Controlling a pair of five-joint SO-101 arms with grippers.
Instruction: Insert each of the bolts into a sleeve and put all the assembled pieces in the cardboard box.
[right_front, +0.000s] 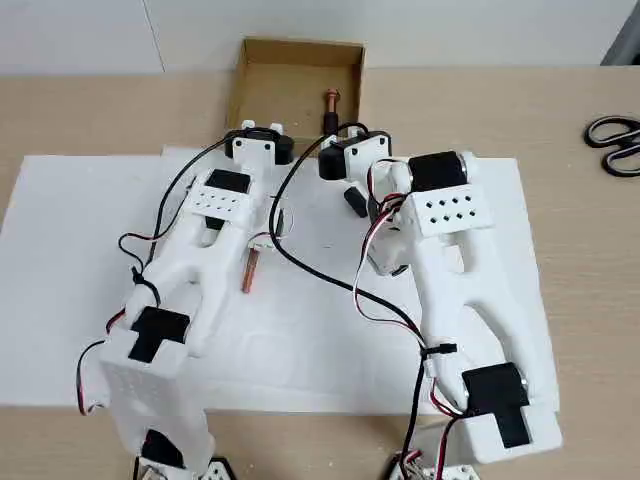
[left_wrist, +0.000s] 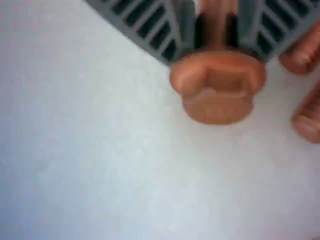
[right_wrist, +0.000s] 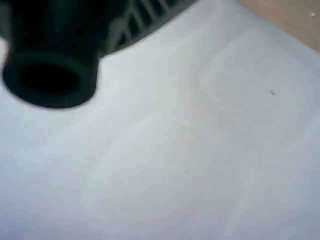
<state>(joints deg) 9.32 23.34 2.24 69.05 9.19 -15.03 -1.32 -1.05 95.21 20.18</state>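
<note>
- Copper-coloured bolt (left_wrist: 217, 87), broad flanged head: shank clamped in the left claw (left_wrist: 216, 27), head poking past its tips.
- Black hollow sleeve (right_wrist: 50, 75), gripped by the right claw (right_wrist: 95, 30), open end jutting beyond it.

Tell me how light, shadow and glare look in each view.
High view: even light, soft shadows on the white sheet, no glare. Left wrist view: the bolt is evenly lit, without glare. Right wrist view: the bore of the sleeve is dark, the sheet glare-free.
</note>
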